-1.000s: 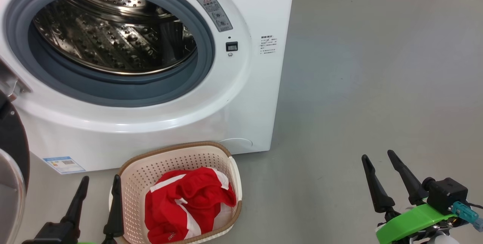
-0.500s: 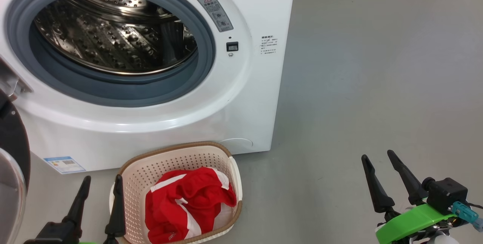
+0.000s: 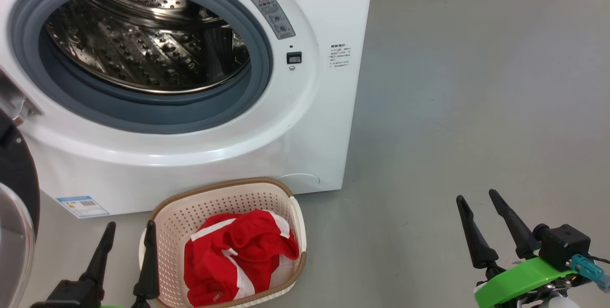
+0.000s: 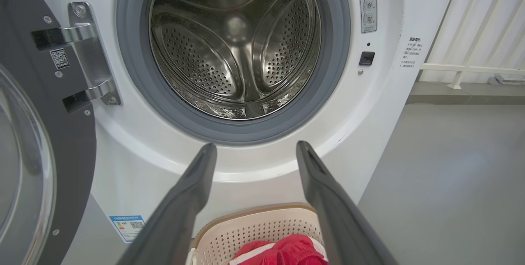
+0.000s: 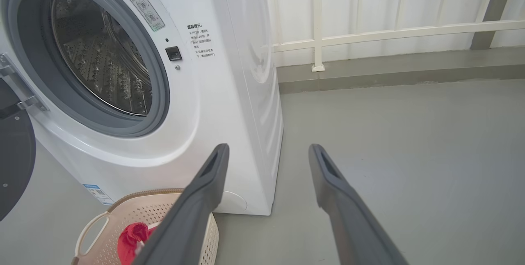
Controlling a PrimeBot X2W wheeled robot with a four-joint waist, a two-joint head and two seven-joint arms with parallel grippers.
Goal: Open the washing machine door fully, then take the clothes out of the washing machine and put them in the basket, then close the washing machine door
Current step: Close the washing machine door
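Both the left gripper [image 3: 130, 224] and right gripper [image 3: 476, 196] gape empty. Clothes [image 3: 233, 251] lie in the basket [image 3: 219, 186] on the floor [image 3: 452, 107] by the washer's [image 3: 190, 155] front edge; the door [image 4: 61, 142], hanging open, might stop unlatched under a glancing push.

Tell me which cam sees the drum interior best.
Left wrist view: it looks straight into the drum, showing the back wall, the paddles and the bottom. The head view looks in at a downward angle and shows part of the wall. The right wrist view sees it side-on, as a narrow slice.
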